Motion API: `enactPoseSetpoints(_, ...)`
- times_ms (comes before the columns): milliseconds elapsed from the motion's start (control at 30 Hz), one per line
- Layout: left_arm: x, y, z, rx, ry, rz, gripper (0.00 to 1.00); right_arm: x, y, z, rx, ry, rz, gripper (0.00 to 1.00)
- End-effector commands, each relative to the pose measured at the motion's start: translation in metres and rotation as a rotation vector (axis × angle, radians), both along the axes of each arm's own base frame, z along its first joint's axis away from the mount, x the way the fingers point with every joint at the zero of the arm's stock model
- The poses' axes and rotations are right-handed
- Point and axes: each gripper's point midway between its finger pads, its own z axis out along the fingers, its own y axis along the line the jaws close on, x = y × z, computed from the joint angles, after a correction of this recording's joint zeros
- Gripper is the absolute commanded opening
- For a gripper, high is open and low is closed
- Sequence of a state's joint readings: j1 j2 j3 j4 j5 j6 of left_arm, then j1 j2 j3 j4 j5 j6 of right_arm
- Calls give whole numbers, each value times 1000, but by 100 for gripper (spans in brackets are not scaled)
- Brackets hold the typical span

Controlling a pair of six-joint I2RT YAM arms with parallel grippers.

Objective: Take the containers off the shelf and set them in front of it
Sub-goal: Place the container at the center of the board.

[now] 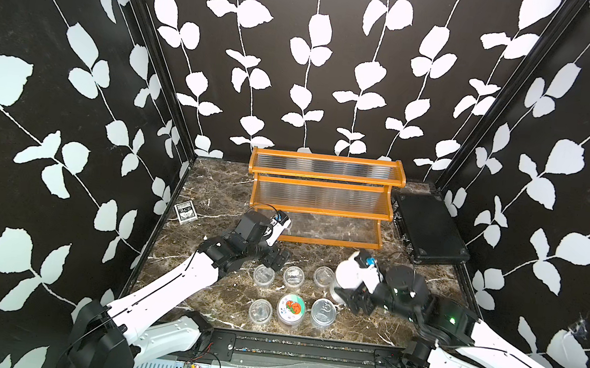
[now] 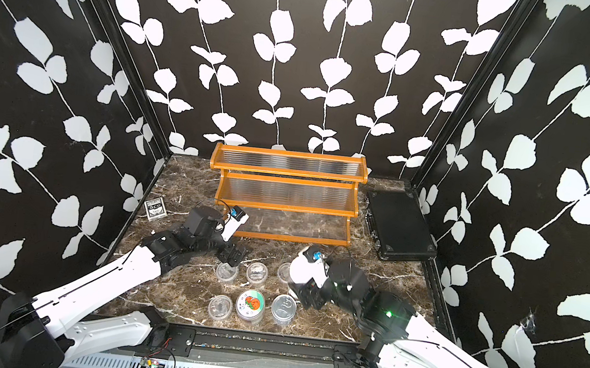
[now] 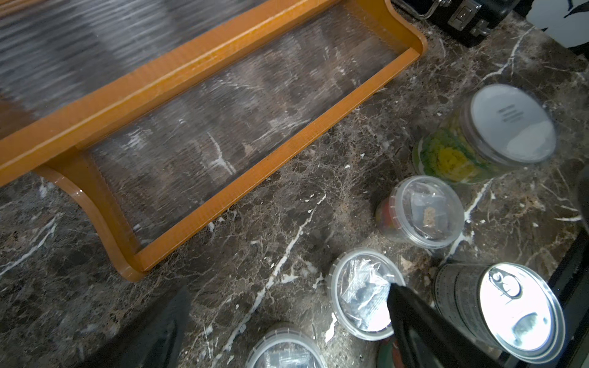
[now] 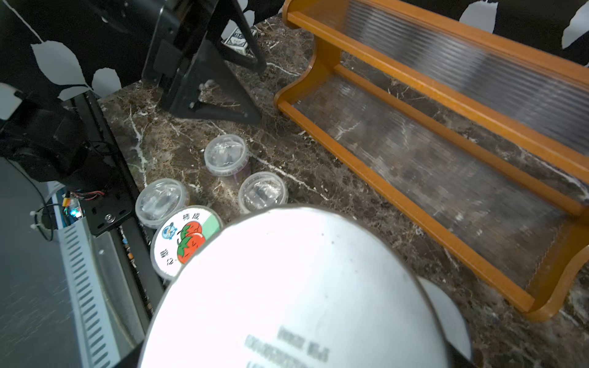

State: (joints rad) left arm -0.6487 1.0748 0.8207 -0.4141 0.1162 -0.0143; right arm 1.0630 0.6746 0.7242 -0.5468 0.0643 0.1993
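While the left tool gapes, the right arm bends low.

Characters "柿成" on the fruit-pictured jar lid; blurred, unreadable print on the big white lid

orange-brown shelf, black case, marbled brown table.

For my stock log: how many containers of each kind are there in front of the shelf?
Clear lidded cups: 4
White-lidded jars: 3
Tin can: 1
Total: 8
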Motion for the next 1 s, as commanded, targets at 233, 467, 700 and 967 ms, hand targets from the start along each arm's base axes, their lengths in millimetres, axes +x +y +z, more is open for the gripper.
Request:
enactPoseSetpoints(233,-26,-28,18,-163,67,-163,99,-14,-50,-40,-194,67,-203,68)
enactPoseSetpoints(467,-54,-39,23,-197,105,-252,99,-11,-35,-70,-136,40,-200,71)
enactPoseSetpoints(700,-77,-49,13,-179,131,-302,99,-10,-37,-108,-135,80,-243,71)
enactPoseSetpoints(967,-75,-42,8,-151,111,-278,99,-10,-44,-127,-153,107,-285,72)
